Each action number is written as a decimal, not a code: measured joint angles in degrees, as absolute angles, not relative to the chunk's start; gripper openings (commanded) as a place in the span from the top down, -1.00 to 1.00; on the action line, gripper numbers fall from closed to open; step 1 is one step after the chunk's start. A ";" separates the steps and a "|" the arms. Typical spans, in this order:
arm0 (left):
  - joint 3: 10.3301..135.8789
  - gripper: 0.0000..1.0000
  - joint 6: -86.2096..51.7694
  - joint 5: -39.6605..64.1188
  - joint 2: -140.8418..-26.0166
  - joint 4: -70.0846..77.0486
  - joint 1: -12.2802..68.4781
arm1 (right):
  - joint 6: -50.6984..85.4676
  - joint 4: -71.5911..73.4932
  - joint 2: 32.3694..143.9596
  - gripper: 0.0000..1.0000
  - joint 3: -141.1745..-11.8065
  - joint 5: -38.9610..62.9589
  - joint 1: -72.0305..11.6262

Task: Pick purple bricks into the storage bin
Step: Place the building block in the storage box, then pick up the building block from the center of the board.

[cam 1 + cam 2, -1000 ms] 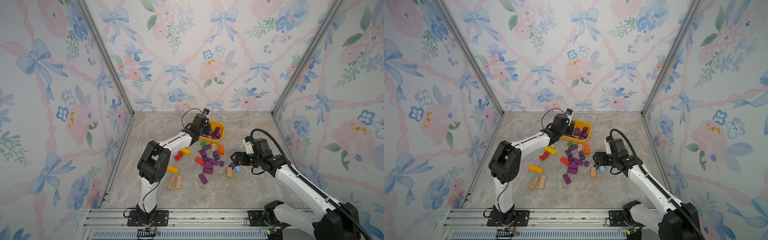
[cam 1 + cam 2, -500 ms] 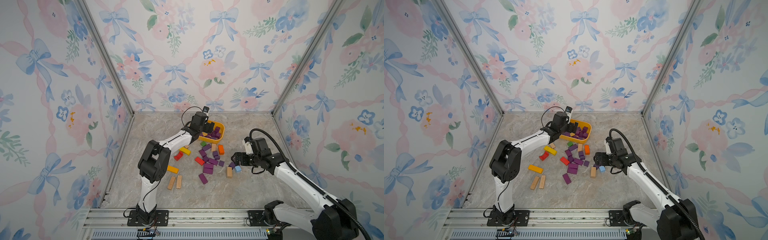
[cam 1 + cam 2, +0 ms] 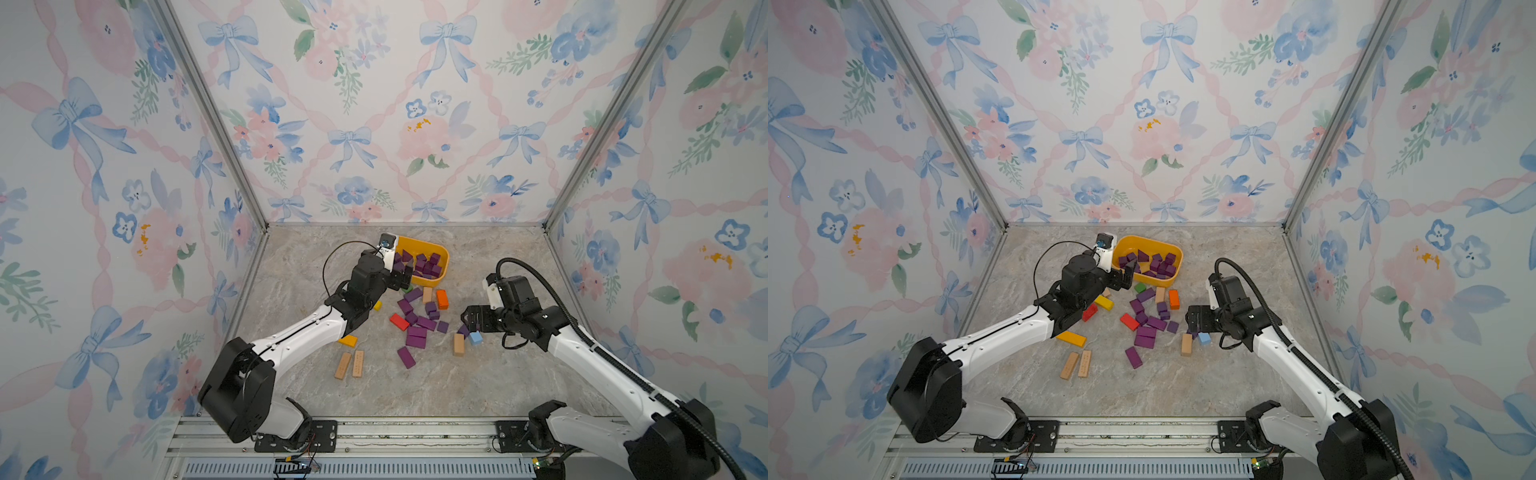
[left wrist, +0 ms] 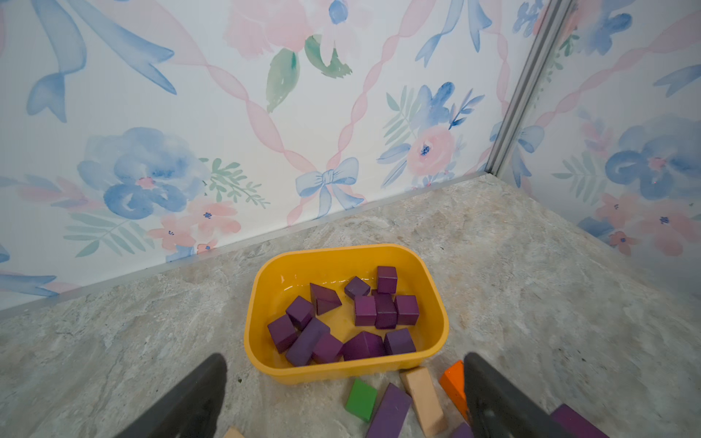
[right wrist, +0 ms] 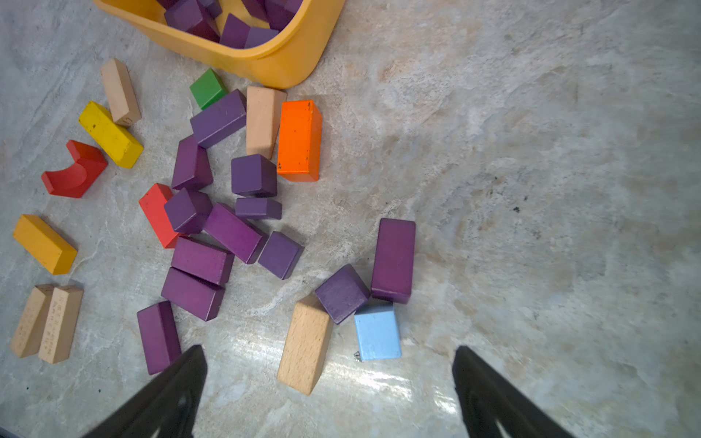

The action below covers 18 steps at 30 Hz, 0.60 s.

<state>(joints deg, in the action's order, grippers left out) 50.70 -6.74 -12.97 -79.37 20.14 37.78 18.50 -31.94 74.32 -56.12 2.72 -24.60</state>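
Marble-look tabletop (image 3: 478,374): roughly a dozen purple bricks (image 4: 385,311) lie in the storage bin (image 4: 341,251) near the back wall (image 3: 374,124); about as many wait loose beside it. Both left gripper (image 4: 343,362) and right gripper (image 5: 329,350) gape wide, empty.

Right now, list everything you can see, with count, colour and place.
storage bin: one, yellow, towards the back wall
purple bricks: about two dozen, dark purple, about half in the bin, twelve loose
tan bars: five, plain wood, among the loose blocks
red blocks: two, red, an arch and a bar
orange block: one, orange, near the bin
yellow bar: one, yellow, beside the arch
amber bar: one, yellow-orange, near two tan bars
green block: one, green, beside the bin
blue cube: one, light blue, beside a tan bar
table: one, grey marble
walls: three, floral wallpaper
left gripper: open, empty, by the bin
right gripper: open, empty, near the blue cube
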 measured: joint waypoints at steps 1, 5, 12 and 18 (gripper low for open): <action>48.56 -0.96 -6.87 -12.82 -77.93 20.86 38.11 | 18.41 -31.94 74.98 -0.96 -56.25 2.37 -25.30; 40.86 -0.96 -7.31 -12.56 -73.45 22.13 39.42 | 17.52 -32.05 78.17 -0.87 -56.66 1.41 -27.31; 30.17 -0.96 -7.68 -10.61 -66.39 22.79 40.88 | 16.71 -33.04 83.00 -0.62 -58.76 -1.32 -28.84; 25.89 -0.96 -7.66 -10.22 -64.55 24.53 41.25 | 16.32 -33.41 87.09 -0.51 -60.58 -3.75 -30.24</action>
<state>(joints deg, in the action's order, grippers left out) 25.89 -7.66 -10.22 -64.55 24.53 41.25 16.32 -33.41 87.09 -60.58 -3.75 -30.24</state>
